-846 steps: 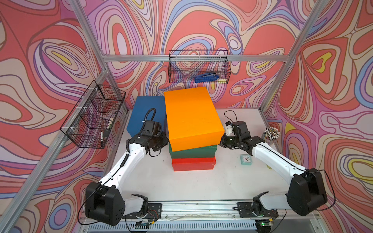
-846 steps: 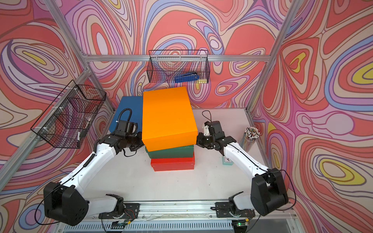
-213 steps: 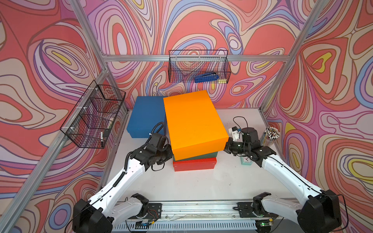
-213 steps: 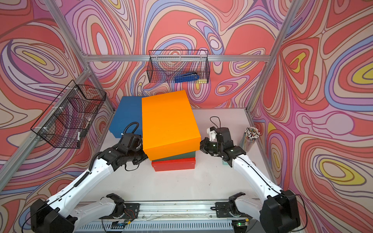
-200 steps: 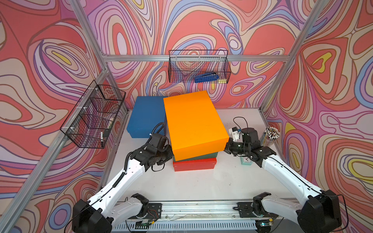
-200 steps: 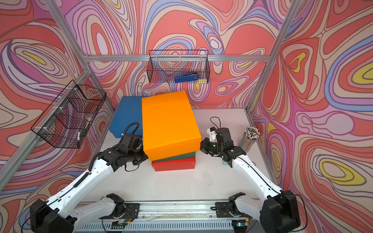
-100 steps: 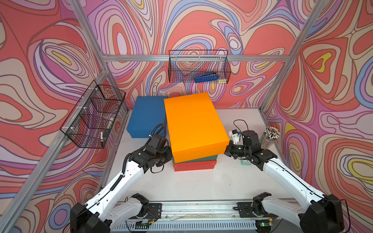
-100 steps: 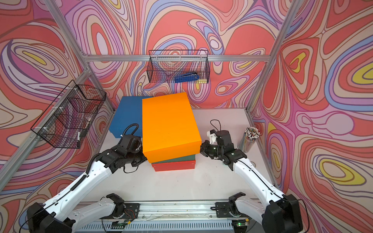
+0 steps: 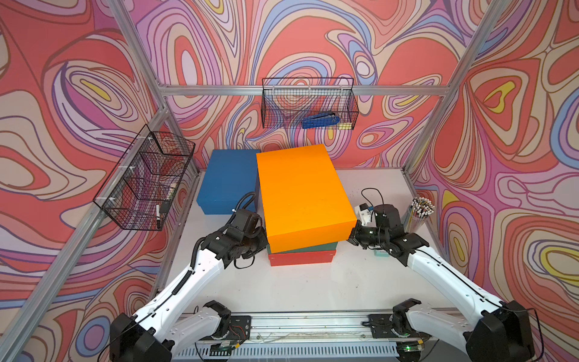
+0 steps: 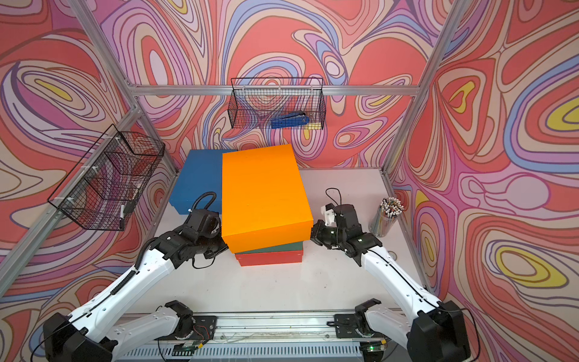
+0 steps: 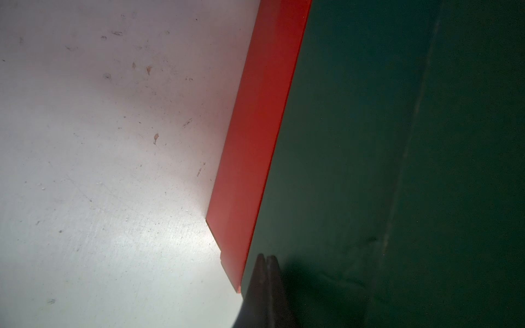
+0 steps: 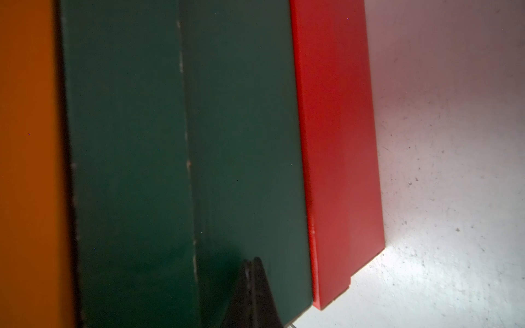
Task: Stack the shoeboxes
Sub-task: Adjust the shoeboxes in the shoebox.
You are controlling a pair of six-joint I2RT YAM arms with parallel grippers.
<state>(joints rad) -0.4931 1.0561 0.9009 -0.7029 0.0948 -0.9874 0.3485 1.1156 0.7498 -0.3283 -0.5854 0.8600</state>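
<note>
The orange shoebox (image 9: 300,194) has shifted forward over the green shoebox (image 12: 241,127). Only the wrist views show the left tool (image 11: 265,257) and right tool (image 12: 251,259) closed, empty, at its matte side.

A wire basket (image 9: 308,103) is hung on the back wall; a blue stapler (image 9: 320,120) and a small yellow item (image 9: 344,126) are held in it. A tiered basket (image 9: 147,178) is fixed to the left frame, with a marker (image 9: 157,213) inside. A cup of pencils (image 9: 418,213) is stood on the white table (image 9: 313,288), near its right edge.

No legible txt or labels on anything.
</note>
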